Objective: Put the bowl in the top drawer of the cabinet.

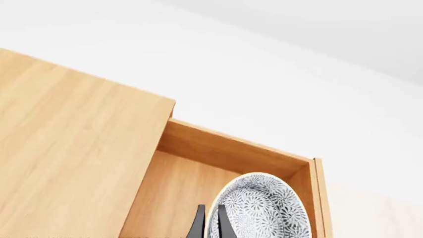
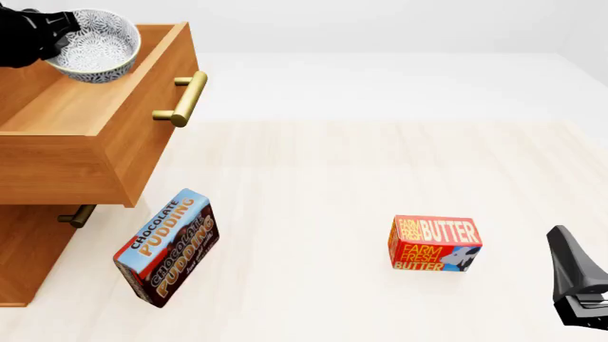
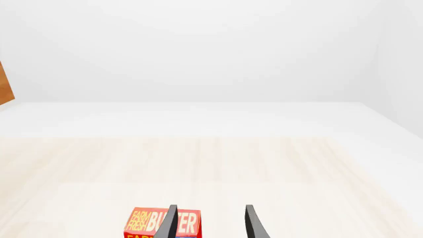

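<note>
Front view, nearest first: right gripper [image 2: 577, 285] low at the table's near right edge, holding nothing; in the right wrist view its two fingers [image 3: 254, 223] stand parted with bare gap between them. Butter box [image 2: 434, 244] just ahead of it on the pale table [image 2: 332, 178], upright, red and orange. Chocolate pudding box [image 2: 167, 246] over to the left, tilted, close beside the cabinet [image 2: 28, 249]. Lower drawer's brass handle [image 2: 76, 215] shows just under the overhang.

Top drawer [image 2: 95, 121] pulled well out, its brass bar handle [image 2: 185, 98] facing right. Farthest back, left gripper [image 2: 38, 34] pinches the rim of the bowl [image 2: 95, 44], one finger inside and one outside; left wrist view confirms the fingers [image 1: 223, 223] closed narrow on the rim. Bowl hangs above the drawer's open box, tilted, not resting on the drawer floor.
</note>
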